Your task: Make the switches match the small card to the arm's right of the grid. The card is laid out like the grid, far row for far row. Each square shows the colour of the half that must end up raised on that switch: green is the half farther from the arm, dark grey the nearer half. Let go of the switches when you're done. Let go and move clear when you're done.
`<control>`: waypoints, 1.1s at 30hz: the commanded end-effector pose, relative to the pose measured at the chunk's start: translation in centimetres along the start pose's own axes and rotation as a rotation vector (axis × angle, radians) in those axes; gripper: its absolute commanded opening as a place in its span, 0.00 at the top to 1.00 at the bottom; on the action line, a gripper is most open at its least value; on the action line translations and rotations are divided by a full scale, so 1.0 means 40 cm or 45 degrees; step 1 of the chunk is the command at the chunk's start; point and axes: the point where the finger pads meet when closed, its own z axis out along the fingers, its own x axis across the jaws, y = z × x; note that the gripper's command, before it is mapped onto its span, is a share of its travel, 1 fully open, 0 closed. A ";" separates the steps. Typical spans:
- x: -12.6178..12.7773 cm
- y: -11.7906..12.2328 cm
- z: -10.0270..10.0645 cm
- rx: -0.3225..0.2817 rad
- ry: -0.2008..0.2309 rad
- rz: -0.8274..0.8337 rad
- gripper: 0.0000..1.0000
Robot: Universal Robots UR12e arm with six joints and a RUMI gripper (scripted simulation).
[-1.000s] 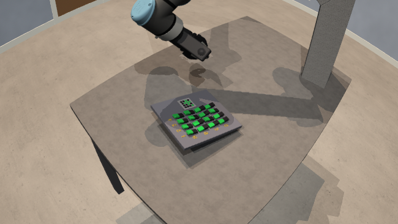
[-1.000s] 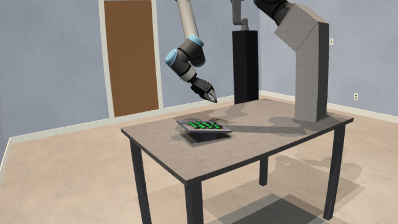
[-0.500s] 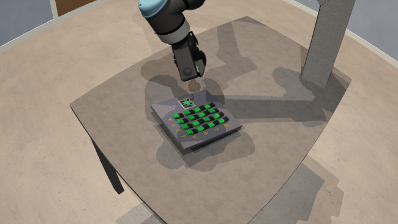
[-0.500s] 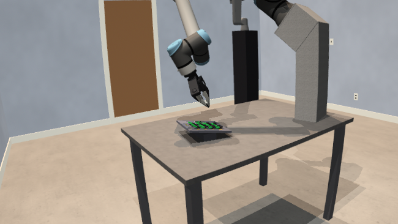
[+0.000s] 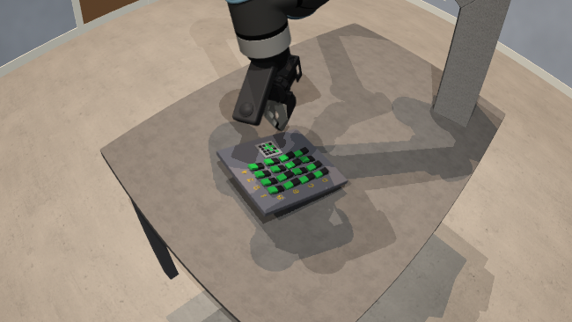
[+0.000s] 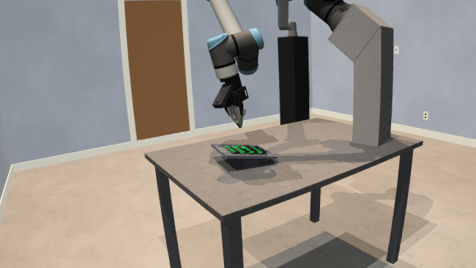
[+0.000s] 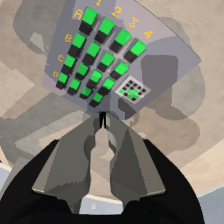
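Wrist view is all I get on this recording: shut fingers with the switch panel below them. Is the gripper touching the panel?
Observer: No. In the exterior view the gripper hangs in the air, well above the switch panel.
Operator: Is it directly over the switches?
Observer: Not by the top view; there the gripper appears just beyond the panel edge that has the small card.
Operator: What does the panel rest on?
Observer: A dark-legged table, which also carries the arm's grey pedestal.
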 end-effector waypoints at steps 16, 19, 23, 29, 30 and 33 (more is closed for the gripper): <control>-0.072 -0.160 -0.147 0.279 0.081 0.615 1.00; -0.078 -0.169 -0.159 0.302 0.080 0.660 1.00; -0.083 -0.177 -0.170 0.322 0.079 0.698 1.00; -0.086 -0.181 -0.175 0.330 0.078 0.715 1.00; -0.086 -0.181 -0.175 0.331 0.078 0.717 1.00; -0.086 -0.181 -0.176 0.332 0.078 0.719 1.00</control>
